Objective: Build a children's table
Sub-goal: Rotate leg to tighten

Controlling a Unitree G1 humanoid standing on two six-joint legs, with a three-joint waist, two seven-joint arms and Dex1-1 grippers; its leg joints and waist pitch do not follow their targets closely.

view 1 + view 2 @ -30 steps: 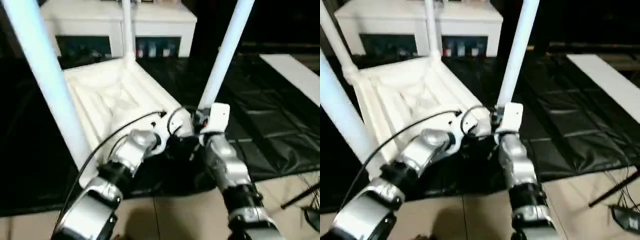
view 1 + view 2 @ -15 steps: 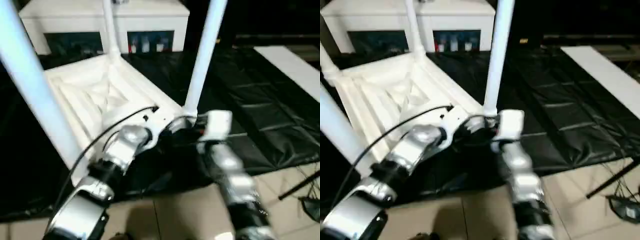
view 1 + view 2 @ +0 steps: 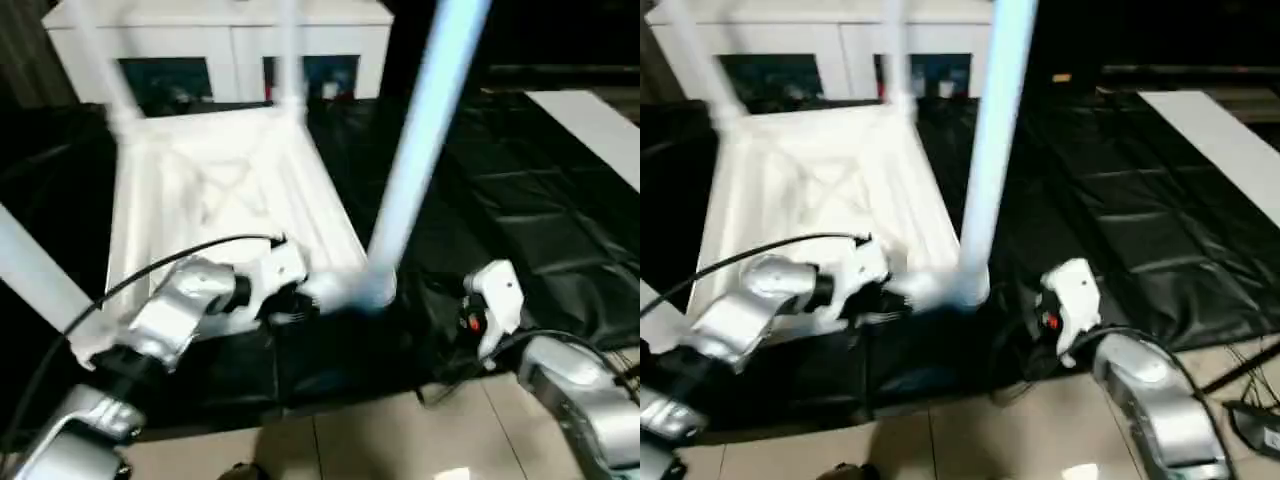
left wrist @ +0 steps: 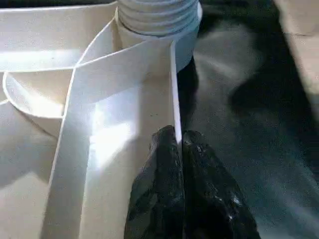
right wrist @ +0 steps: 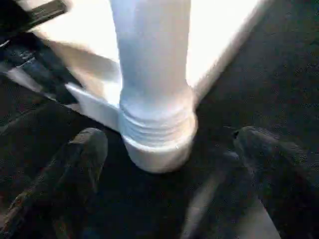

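The white tabletop (image 3: 215,190) lies upside down on a black sheet, ribs up, with legs standing in its corner sockets. The near-right leg (image 3: 425,150) rises from its threaded socket (image 5: 157,139). My left gripper (image 4: 178,142) is shut on the thin rim wall (image 4: 172,89) just beside that socket, also seen from the head (image 3: 290,300). My right gripper (image 5: 170,142) is open, its fingers (image 5: 82,159) spread wide either side of the leg's base and clear of it. Its white wrist block (image 3: 492,295) sits to the right of the socket.
A white cabinet (image 3: 230,30) with dark glass doors stands behind the tabletop. The black sheet (image 3: 520,200) spreads to the right, with a white board (image 3: 600,120) at its far edge. Tiled floor (image 3: 380,440) lies near me, a black stand and cables (image 3: 1250,420) at the right.
My right gripper has opened and drawn back to the right. The left gripper stays pinched on the rim. The camera has shifted.
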